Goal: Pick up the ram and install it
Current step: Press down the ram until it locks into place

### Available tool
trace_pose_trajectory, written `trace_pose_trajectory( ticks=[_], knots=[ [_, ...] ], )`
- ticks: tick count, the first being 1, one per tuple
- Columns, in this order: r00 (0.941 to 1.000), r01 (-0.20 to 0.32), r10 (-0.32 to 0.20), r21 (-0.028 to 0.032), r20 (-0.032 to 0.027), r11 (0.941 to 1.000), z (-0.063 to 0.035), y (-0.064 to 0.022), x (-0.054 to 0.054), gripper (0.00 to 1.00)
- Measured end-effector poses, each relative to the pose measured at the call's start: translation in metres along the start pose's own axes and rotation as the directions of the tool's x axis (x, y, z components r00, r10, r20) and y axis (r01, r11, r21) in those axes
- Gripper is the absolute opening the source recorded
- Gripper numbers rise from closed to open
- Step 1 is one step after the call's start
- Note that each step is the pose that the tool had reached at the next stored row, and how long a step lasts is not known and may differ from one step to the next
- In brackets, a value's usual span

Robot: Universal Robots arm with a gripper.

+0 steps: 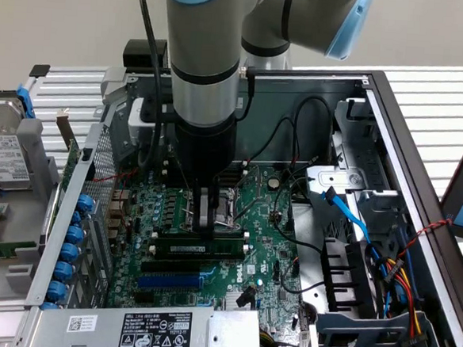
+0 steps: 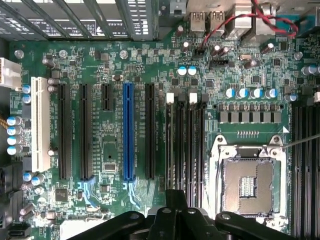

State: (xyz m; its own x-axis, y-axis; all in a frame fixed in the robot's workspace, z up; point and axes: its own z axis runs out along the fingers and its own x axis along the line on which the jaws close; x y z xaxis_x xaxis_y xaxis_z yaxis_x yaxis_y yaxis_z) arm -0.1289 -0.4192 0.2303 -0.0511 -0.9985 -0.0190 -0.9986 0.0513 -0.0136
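Gripper sits low over the motherboard, its tips at the ram; whether they are closed on it cannot be told. Ram lies flat-edged, green, among the black slots.

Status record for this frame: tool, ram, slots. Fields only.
tool: low over the motherboard, at the black slots beside the CPU socket
ram: green stick with a white sticker, lying along the black slots next to the tool
ram seated: cannot tell
tool touching ram: cannot tell
blue slot: empty
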Motion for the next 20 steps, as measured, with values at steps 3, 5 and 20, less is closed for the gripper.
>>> trace_pose_trajectory(
  ticks=[3, 5, 20],
  knots=[
    [1.0000, 0.000, 0.000, 0.0026, 0.0005, 1.0000, -0.0007, 0.0019, 0.0001, 0.10],
    [1.0000, 0.000, 0.000, 0.0035, 0.0017, 1.0000, -0.0015, 0.0028, 0.0001, 0.10],
    [1.0000, 0.000, 0.000, 0.0141, 0.0036, 0.9999, -0.0002, 0.0074, 0.0004, 0.10]
  ],
)
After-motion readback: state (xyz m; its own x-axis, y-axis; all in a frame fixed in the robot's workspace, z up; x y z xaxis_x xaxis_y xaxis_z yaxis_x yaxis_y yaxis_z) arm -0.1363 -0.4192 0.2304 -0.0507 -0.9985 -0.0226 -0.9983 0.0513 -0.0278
